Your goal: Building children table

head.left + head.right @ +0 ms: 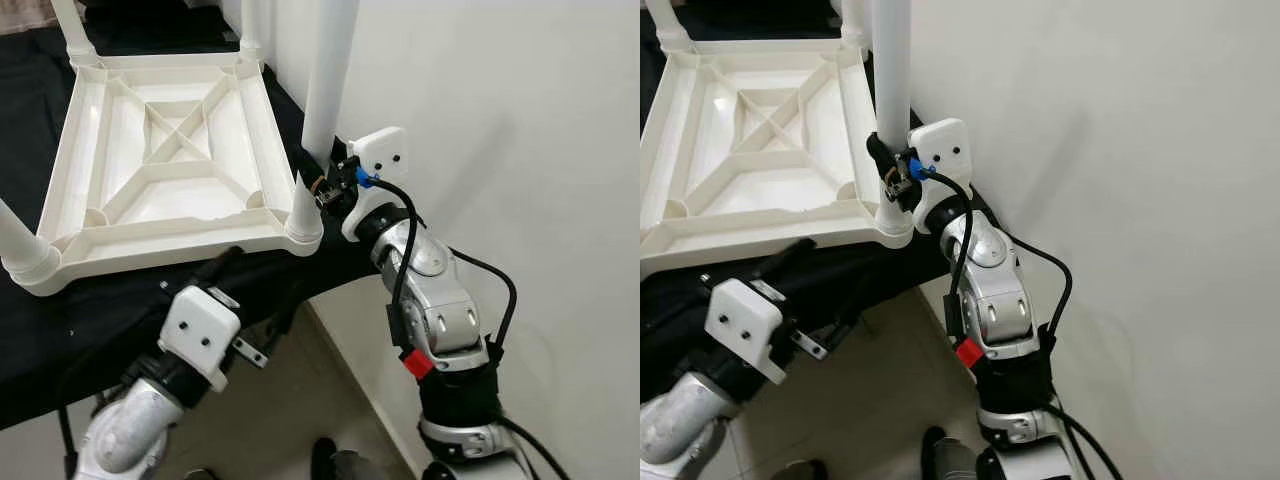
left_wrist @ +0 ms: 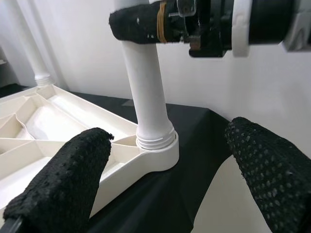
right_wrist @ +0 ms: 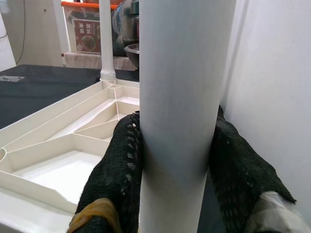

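A white plastic table top (image 1: 180, 245) lies upside down on a black cloth. A white leg (image 1: 890, 70) stands upright in the socket (image 2: 156, 148) at its near right corner, with its thread showing at the base. My right gripper (image 1: 883, 165) is shut on this leg a little above the socket, one black finger (image 3: 116, 174) on each side. My left gripper (image 2: 165, 179) is open below the table top's front edge, facing the same corner and touching nothing.
Other white legs stand at the far left (image 1: 70, 25), far right (image 1: 250, 20) and near left (image 1: 20, 245) corners. A white wall (image 1: 520, 120) runs close along the right. Beige floor (image 1: 320, 390) lies below the black-covered surface's edge.
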Controlling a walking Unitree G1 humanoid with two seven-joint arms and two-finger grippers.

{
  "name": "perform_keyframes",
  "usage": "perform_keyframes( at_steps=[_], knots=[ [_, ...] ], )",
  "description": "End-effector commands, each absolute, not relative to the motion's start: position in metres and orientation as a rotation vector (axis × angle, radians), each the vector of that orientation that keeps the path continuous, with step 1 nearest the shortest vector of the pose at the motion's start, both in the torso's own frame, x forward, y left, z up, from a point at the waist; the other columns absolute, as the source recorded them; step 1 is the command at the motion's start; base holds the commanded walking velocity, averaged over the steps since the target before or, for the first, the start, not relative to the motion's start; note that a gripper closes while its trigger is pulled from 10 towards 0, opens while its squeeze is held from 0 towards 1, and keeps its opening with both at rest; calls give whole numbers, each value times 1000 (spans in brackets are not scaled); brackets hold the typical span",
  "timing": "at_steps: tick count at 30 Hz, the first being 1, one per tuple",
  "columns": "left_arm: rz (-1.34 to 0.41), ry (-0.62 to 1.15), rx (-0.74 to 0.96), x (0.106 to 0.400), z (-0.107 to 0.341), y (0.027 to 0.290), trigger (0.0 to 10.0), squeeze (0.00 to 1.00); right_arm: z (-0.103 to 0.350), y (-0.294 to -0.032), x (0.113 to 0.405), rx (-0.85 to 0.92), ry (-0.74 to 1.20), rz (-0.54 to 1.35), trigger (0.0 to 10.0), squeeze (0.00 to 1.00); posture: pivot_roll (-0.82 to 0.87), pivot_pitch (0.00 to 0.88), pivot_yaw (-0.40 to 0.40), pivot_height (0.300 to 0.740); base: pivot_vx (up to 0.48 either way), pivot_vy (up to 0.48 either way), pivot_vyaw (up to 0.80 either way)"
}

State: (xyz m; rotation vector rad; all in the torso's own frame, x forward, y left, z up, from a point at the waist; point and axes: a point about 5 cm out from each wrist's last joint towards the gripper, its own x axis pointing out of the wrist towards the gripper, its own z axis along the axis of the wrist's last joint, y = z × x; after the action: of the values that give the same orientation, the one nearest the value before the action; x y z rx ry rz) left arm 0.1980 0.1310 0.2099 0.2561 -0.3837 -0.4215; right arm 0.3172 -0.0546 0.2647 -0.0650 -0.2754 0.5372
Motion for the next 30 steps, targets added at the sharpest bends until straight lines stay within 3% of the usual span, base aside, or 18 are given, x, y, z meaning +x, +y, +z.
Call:
perform_keyframes(
  at_steps=[1,4,5,6,11,20,23,26,27,28,29,30],
  knots=[
    [-442,-367,256,196,205,128,10000,0,226,-36,311,-71,-60,669,10000,0,72,306,-113,740,0,0,0],
    [-445,-369,254,197,206,128,10000,0,235,-31,306,-66,-113,769,10000,0,73,308,-109,740,0,0,0],
    [-447,-369,254,197,206,127,10000,0,239,-30,305,-63,-133,816,10000,239,72,309,-108,740,0,0,0],
    [-448,-370,255,197,206,127,10000,0,241,-30,304,-62,-143,842,10000,1000,71,307,-106,740,0,0,0],
    [-457,-369,256,197,204,125,10000,0,253,-36,301,-5,-191,1013,10000,1000,84,280,-108,740,0,0,0],
    [-460,-352,254,194,201,126,10000,0,284,-60,322,-122,-305,1192,10000,1000,85,279,-101,740,0,0,0],
    [-458,-323,259,189,196,129,10000,0,291,-61,316,-192,-322,1427,10000,1000,99,287,-99,740,0,0,0],
    [-455,-317,260,188,195,130,10000,0,294,-63,315,-208,-319,1478,10000,1000,99,287,-99,740,0,0,0],
    [-444,-308,256,186,193,132,10000,0,298,-64,316,-222,-320,1507,10000,757,96,297,-101,740,0,0,0],
    [-444,-308,256,186,193,132,10000,0,298,-64,316,-222,-320,1507,10000,757,96,297,-101,740,0,0,0],
    [-436,-295,253,184,190,133,10000,0,302,-64,320,-235,-333,1513,10000,0,96,298,-103,740,0,0,0],
    [-434,-276,262,182,186,134,10000,0,308,-61,330,-241,-349,1488,10000,0,96,300,-105,740,0,0,0]
  ],
)
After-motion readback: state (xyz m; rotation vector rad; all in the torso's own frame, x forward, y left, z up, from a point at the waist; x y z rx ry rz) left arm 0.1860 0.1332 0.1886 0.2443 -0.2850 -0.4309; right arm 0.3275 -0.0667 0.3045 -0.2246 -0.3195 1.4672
